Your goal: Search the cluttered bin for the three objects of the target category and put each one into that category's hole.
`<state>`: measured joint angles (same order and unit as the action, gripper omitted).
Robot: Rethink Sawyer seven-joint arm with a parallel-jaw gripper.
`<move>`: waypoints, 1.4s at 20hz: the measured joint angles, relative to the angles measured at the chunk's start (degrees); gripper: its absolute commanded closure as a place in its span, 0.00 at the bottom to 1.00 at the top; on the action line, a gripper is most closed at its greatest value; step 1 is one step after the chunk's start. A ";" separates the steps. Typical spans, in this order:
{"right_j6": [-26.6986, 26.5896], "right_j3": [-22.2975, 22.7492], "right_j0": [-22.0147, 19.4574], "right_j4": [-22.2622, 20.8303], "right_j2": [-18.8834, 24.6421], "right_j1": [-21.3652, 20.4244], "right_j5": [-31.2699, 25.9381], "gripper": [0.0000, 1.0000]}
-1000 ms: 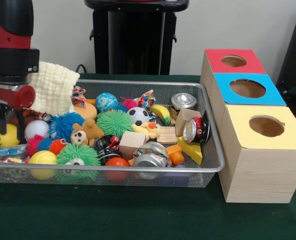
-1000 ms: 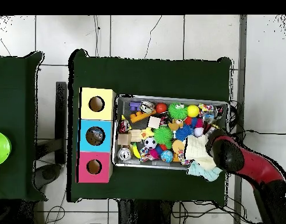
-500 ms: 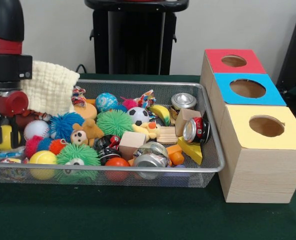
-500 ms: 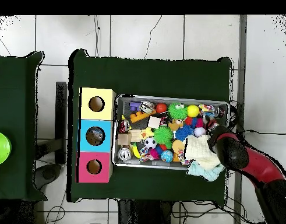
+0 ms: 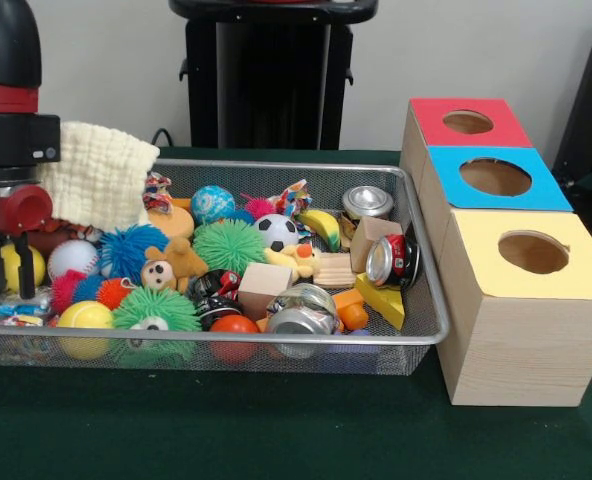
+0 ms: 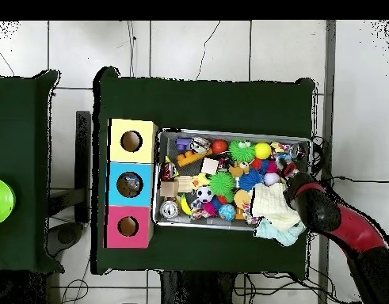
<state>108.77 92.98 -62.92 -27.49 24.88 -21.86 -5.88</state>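
Tablecloth (image 5: pixel 226 430) dark green (tiled floor (image 6: pixel 197 47) below) | wall (image 5: pixel 456 50) grey | hand (image 5: pixel 6 275) possibly open, grip unclear

I note the hand (image 5: pixel 6 275) now sits further toward the picture's left edge in the front view than a second ago, at the wire basket's (image 5: pixel 276 167) end. The yellow ball (image 5: pixel 21 265) it earlier stood in front of still shows behind its fingers.

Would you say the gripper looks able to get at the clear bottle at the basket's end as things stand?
Probably yes: the gripper hangs right above the bottle, which lies uncovered on top beside a yellow ball.
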 measured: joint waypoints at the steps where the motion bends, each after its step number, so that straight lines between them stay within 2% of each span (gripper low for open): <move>1: 0.00 0.08 -0.28 0.00 0.13 0.02 0.00 0.00; 21: 0.00 0.30 -3.99 -0.04 3.93 2.26 0.65 0.00; 28: 0.01 1.68 -2.99 -0.15 3.62 2.39 10.12 0.00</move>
<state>108.78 94.66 -65.91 -27.64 28.49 -19.47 4.24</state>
